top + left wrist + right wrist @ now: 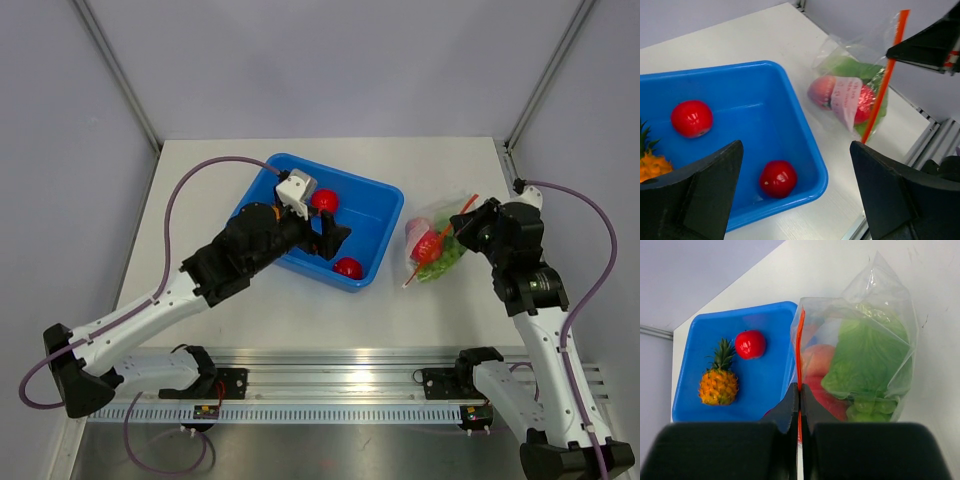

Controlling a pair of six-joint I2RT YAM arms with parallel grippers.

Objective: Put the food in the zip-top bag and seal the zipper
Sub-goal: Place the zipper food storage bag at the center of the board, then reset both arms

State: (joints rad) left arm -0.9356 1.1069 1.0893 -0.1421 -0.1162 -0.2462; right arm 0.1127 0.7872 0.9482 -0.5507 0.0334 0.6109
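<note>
We are mid-loading: right pincer (799,395) clamped on the zipper (800,347), bag (880,305) held up just beside the tub (740,85), cabbage (865,355) inside. Our left pincer (796,150) hangs open above the tub; next, we judge, the right one must let go of the bag.

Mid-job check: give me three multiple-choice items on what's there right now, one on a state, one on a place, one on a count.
1. The right pincer at the zip-top bag is: A wide open; B shut on the zipper; C holding a spoon.
2. Where is the pineapple? A in the bag; B on the floor; C in the blue tub.
3. How many round red fruits lie in the tub? A two; B one; C four.

1 B: its jaws pinch the orange-red strip.
2 C: it lies on the tub's floor.
3 A: the left wrist view shows two.
</note>
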